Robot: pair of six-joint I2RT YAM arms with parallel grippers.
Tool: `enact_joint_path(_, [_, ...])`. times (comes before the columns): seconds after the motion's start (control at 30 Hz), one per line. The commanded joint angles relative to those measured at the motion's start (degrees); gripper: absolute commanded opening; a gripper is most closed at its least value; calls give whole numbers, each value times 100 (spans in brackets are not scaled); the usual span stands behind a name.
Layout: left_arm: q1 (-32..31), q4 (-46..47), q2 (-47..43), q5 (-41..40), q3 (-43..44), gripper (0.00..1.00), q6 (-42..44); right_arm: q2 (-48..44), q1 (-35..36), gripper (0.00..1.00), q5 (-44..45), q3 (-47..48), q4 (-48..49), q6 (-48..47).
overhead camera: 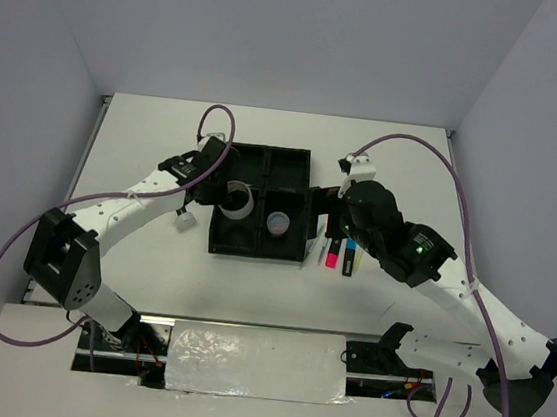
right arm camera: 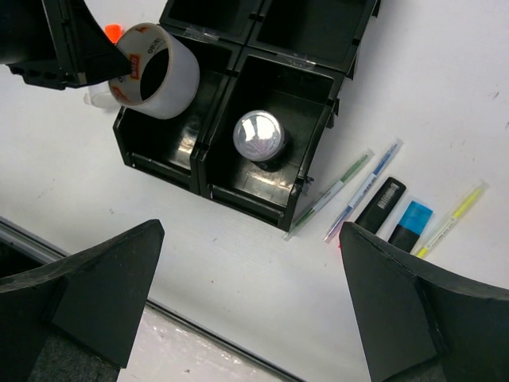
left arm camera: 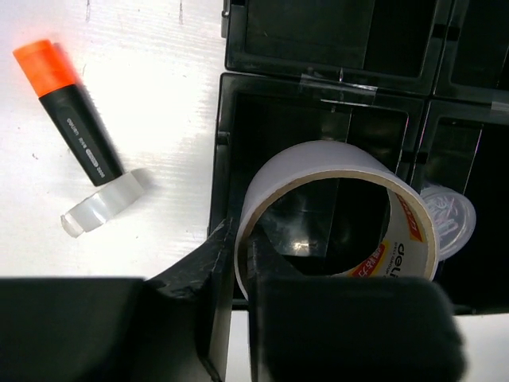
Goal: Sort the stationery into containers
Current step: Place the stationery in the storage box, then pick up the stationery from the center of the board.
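Pinching tape ring (left arm camera: pixel 318 159) with left fingers (left arm camera: pixel 199 270) over tray's (left arm camera: pixel 318 79) near-left compartment, holding right fingers (right arm camera: pixel 103 278) spread wide beside tray's right edge.

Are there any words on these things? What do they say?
"deli": inside the tape ring, on its cardboard core.
Red print beside it: too small to read.
White print on the orange-capped stick: too blurred to read.
White print on the black highlighter: also too blurred to read.
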Motion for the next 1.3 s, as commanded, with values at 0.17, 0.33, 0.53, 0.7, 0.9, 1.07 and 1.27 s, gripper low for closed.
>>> enact_joint_path(0.17, [-8,514,208,-16,9,39,30,-41,38,100,-8,-43,0,-90])
enact_joint_path(0.33, [1,367,-29,-120,17,81,-57,38,38,100,-60,-61,-26,-108])
enact_joint_path(0.53, [106,-47,-766,-1049,-122,95,-374,-23,38,100,-165,-175,88,-152])
enact_joint_path(0.7, [1018,-399,-1155,-1009,-762,99,-1050,-32,46,100,-438,-298,220,-213])
enact_joint_path(0.9, [1583,-329,-1261,-631,-1213,99,-1271,-67,55,100,-596,-447,290,-284])
enact_joint_path(1.07, [1592,-277,-936,-508,-1327,98,-1393,-58,38,100,-754,-588,395,-336])
enact_joint_path(1.27, [1592,-30,-304,-280,-1327,99,-1534,3,46,100,-948,-720,483,-389])
